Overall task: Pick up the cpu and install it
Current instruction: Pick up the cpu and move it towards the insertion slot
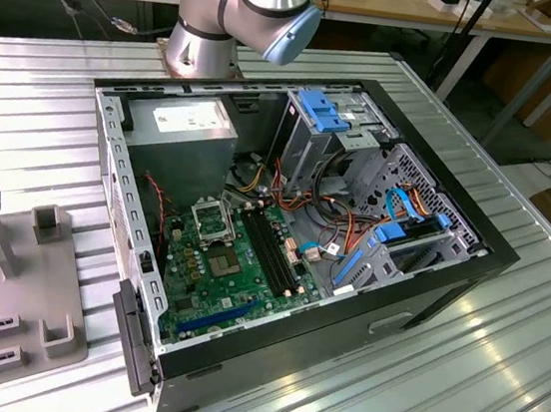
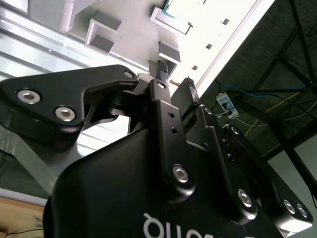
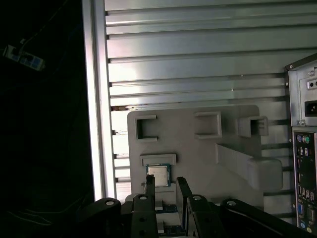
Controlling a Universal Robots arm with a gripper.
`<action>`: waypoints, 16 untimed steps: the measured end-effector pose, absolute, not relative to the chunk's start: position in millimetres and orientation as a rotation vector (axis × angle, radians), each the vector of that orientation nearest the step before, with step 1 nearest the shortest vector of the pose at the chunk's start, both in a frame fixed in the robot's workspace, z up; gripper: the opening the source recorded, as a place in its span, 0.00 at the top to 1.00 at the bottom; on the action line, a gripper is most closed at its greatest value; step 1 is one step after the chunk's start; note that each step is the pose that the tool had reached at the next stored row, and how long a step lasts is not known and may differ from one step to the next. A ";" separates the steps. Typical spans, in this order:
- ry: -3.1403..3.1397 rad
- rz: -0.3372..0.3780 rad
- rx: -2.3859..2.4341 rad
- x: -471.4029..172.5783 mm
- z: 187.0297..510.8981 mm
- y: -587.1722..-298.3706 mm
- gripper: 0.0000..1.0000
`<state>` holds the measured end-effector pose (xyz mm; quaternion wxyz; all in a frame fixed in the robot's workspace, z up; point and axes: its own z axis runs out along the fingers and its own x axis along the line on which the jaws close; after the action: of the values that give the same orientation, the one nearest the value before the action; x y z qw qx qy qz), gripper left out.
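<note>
And here's the gripper (image 3: 166, 186), hanging over the grey fixture plate (image 3: 198, 158), its 2 fingers (image 3: 149, 184) parted by a moderate gap with nothing between them, so it's empty-handed. The cpu (image 3: 158, 174) sits flat, silver top up, in a small framed recess on that plate. It lies just ahead of the fingertips and below them, nearer 1 finger than the other, so a touch off the gripper's centre line. It's square, so there's no long axis to speak of, and its edges look roughly square to the line across the 2 fingertips. Only 1 arm on this job, so no contest over who's nearer. Height is the tricky call: I can't tell how far above the chip the tips are. 1 fingertip overlaps the chip's near corner, and the gripper body hides the plate's near edge, where a scrap of green and blue between the fingers defies naming. In the exterior view the silver-framed socket (image 1: 211, 220) on the green motherboard (image 1: 237, 277) waits inside the open computer case (image 1: 490, 258), with the plate just outside its wall
</note>
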<state>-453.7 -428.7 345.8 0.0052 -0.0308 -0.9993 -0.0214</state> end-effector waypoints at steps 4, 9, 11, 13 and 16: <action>-3.129 -0.067 -0.096 -453.8 345.8 -428.7 0.69; -3.129 -0.067 -0.096 -454.2 345.8 -428.7 0.69; -3.129 -0.067 -0.096 -454.2 345.8 -428.7 0.69; -3.129 -0.067 -0.097 -454.3 345.8 -428.8 0.69; -3.129 -0.067 -0.096 -454.3 345.5 -430.0 0.69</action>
<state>-454.3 -430.0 345.5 0.0053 -0.0308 -0.9993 -0.0214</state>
